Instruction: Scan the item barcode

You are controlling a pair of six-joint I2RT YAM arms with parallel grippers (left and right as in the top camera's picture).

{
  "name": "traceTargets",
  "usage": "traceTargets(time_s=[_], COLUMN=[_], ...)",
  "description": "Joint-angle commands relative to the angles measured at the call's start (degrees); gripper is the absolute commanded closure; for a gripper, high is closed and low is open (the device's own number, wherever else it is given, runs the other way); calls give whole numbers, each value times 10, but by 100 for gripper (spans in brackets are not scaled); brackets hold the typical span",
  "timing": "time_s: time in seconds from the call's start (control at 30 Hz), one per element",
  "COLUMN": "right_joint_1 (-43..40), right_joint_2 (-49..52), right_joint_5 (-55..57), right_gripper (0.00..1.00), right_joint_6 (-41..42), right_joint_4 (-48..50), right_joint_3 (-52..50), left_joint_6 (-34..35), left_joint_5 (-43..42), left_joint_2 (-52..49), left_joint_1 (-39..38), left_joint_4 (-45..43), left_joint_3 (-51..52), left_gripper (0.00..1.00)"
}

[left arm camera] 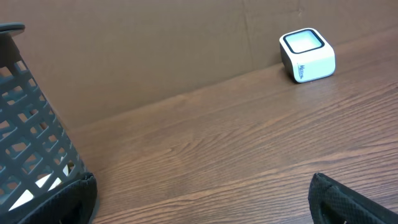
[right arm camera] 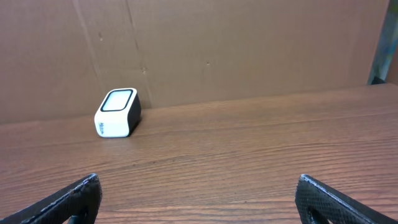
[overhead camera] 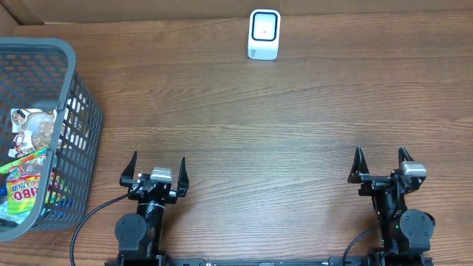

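Note:
A white barcode scanner (overhead camera: 264, 34) with a dark-rimmed window stands at the table's far edge; it also shows as the scanner (left arm camera: 306, 55) in the left wrist view and the scanner (right arm camera: 116, 112) in the right wrist view. Snack packets (overhead camera: 29, 170) lie inside the grey basket (overhead camera: 74, 111) at the left; no barcode is visible. My left gripper (overhead camera: 157, 162) rests open near the front edge, just right of the basket, with nothing between its fingers (left arm camera: 345, 202). At the front right, my right gripper (overhead camera: 381, 157) is open and empty too, fingers (right arm camera: 74, 200) wide apart.
The grey mesh basket (left arm camera: 31, 143) stands close beside my left gripper. A brown cardboard wall (right arm camera: 217, 43) backs the wooden table (overhead camera: 259, 125) behind the scanner.

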State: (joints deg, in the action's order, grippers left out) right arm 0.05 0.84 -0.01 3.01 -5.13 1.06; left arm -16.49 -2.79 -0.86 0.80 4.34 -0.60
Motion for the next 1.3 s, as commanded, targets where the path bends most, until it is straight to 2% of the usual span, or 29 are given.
traceTargets(time_s=[0.0, 1.27], right_joint_1=[3, 3], right_joint_2=[-6, -6], right_joint_5=[0, -12], right_gripper=[0, 0], right_joint_6=[4, 4], right_joint_4=[3, 14], right_joint_3=[-6, -1], left_joint_6=[9, 17], left_joint_5=[4, -18], left_joint_2=[3, 3], left_joint_1=[3, 3], left_joint_4=[0, -18], left_joint_3=[3, 0], left_gripper=[0, 0])
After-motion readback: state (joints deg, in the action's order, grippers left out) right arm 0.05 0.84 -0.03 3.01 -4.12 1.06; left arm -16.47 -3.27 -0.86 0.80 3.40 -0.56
